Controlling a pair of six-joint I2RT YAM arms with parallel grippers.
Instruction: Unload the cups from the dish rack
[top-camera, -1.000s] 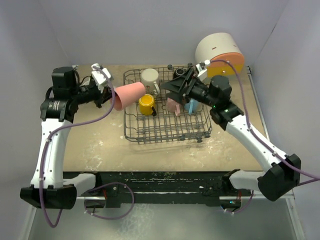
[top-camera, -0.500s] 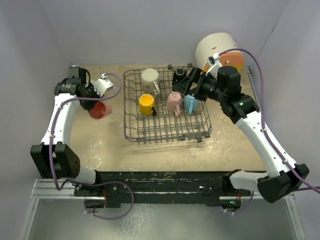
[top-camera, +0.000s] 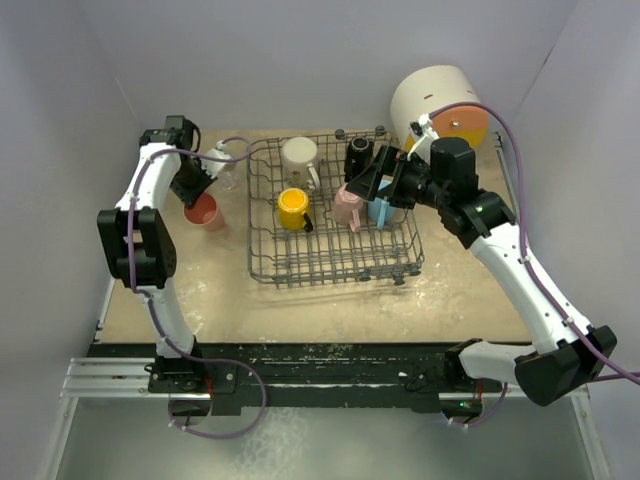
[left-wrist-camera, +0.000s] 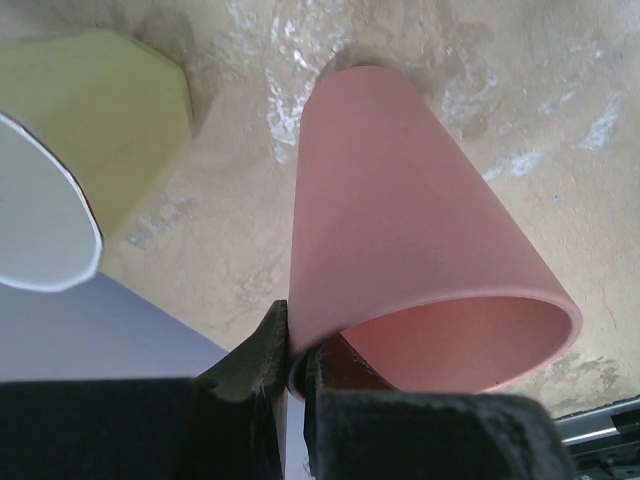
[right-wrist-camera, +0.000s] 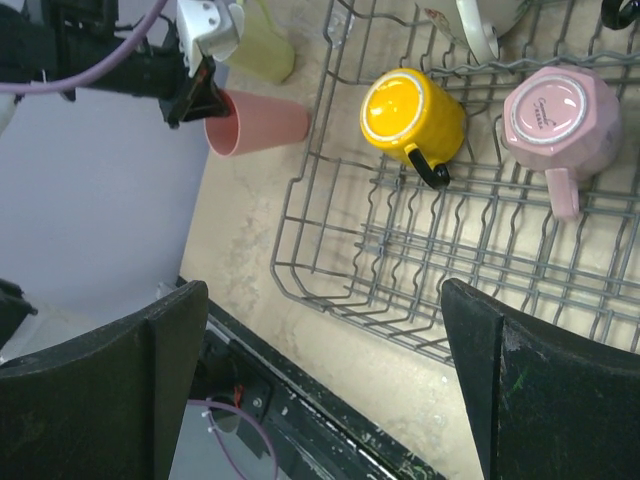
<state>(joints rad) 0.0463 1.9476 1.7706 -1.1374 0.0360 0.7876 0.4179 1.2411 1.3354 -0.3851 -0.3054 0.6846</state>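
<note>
Left gripper (left-wrist-camera: 295, 345) pinching salmon cup (left-wrist-camera: 400, 250) rim beside yellow-green cup (left-wrist-camera: 110, 110), right gripper (right-wrist-camera: 325, 300) spread wide over dish rack (top-camera: 330, 265)

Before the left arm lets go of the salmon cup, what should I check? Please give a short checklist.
1. Left gripper shut on the rim of the salmon conical cup: ok.
2. Cup outside the dark grey wire dish rack: ok.
3. Cup base resting on the beige table: cannot tell.
4. Gap to the yellow-green faceted cup: ok.
5. Right gripper open, holding nothing: ok.
6. Rack emptied: not ok; the orange-yellow mug and pink mug are inside.
</note>
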